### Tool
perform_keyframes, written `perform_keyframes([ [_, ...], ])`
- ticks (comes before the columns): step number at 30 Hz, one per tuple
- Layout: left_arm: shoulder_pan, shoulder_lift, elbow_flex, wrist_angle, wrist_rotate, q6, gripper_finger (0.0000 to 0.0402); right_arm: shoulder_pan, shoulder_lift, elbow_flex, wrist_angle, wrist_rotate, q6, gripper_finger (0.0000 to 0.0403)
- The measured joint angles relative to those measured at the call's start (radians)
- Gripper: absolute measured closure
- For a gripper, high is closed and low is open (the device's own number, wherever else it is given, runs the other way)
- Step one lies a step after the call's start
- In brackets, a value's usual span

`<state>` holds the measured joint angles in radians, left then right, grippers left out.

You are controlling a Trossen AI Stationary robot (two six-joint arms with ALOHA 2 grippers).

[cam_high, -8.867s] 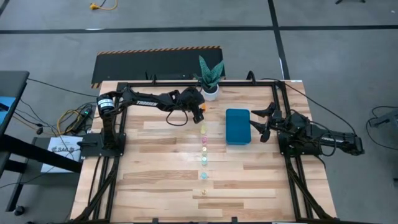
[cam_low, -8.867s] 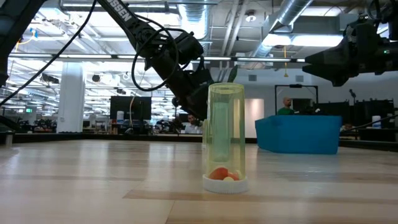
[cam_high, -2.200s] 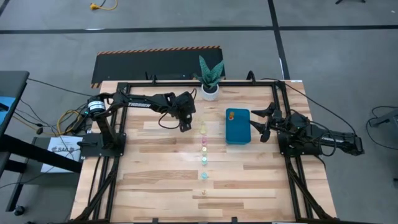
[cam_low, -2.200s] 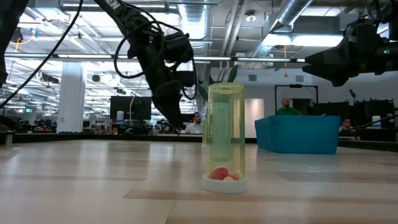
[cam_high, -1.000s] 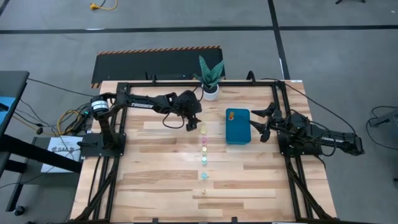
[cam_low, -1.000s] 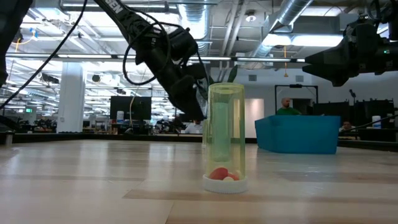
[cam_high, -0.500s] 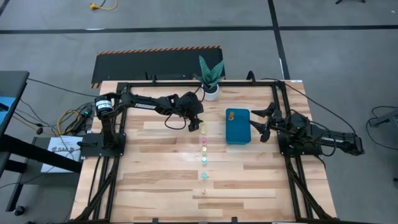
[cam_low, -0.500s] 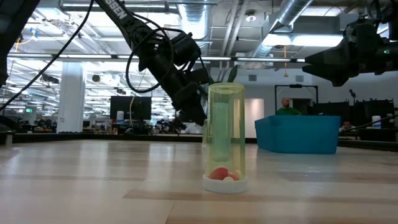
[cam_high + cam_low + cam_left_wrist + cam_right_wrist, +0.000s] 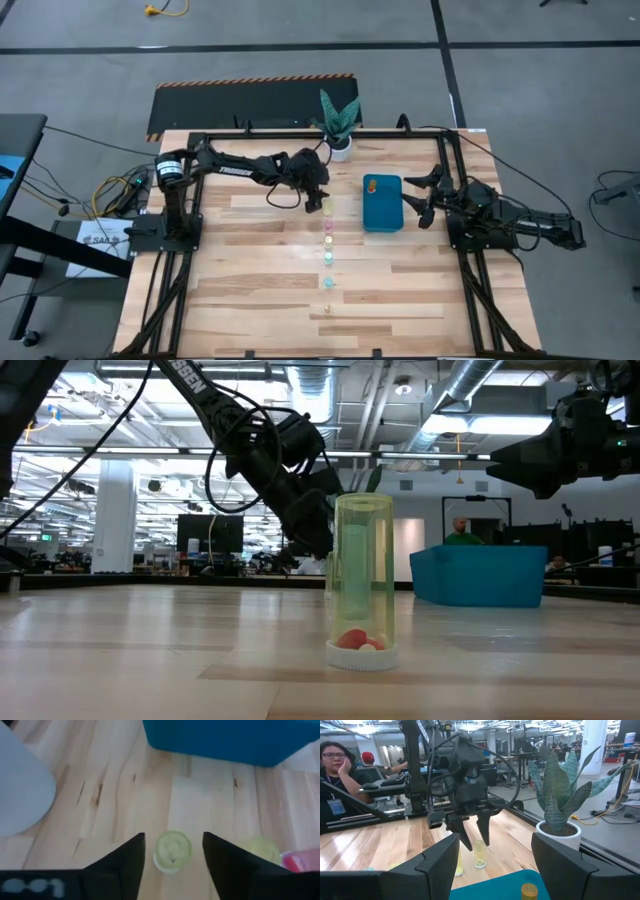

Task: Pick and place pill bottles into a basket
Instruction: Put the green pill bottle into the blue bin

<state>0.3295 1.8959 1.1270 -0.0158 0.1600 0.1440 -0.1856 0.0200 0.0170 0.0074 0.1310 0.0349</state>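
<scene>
The left gripper (image 9: 321, 197) hangs low over the far end of the row of pill bottles (image 9: 327, 240), its jaws spread apart with the pale yellow-green bottle (image 9: 173, 850) standing upright between them; from the wrist view the fingers (image 9: 125, 862) appear to be just clear of its sides, though contact is hard to judge. The other bottles run in a line along the middle of the wooden worktop (image 9: 250, 280) toward its near edge, each standing apart from its neighbour, and the nearest one, a tall clear yellow bottle (image 9: 363, 582), holds a few small pills at its bottom. The teal-blue basket (image 9: 382, 203) sits just to the right of the row's far end, with an orange bottle (image 9: 371, 184) already standing inside it. The right gripper (image 9: 420, 198) waits beside the basket's right side, above the worktop, its jaws open. A potted plant (image 9: 338, 122) stands at the far edge.
</scene>
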Motion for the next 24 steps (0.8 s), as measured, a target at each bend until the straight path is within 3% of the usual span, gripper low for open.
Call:
perform_keyframes([
  [11, -0.001, 0.004, 0.005, 0.016, -0.011, 0.0, 0.0316, 0.0, 0.0, 0.0, 0.0, 0.0, 0.0, 0.0159],
  [17, -0.001, 0.005, 0.025, 0.024, -0.024, -0.025, 0.0309, 0.0, 0.0, 0.0, 0.0, 0.0, 0.0, 0.0159],
  [24, -0.013, 0.005, 0.168, 0.01, -0.029, -0.029, 0.031, 0.0, 0.0, 0.0, 0.0, 0.0, 0.0, 0.0159],
])
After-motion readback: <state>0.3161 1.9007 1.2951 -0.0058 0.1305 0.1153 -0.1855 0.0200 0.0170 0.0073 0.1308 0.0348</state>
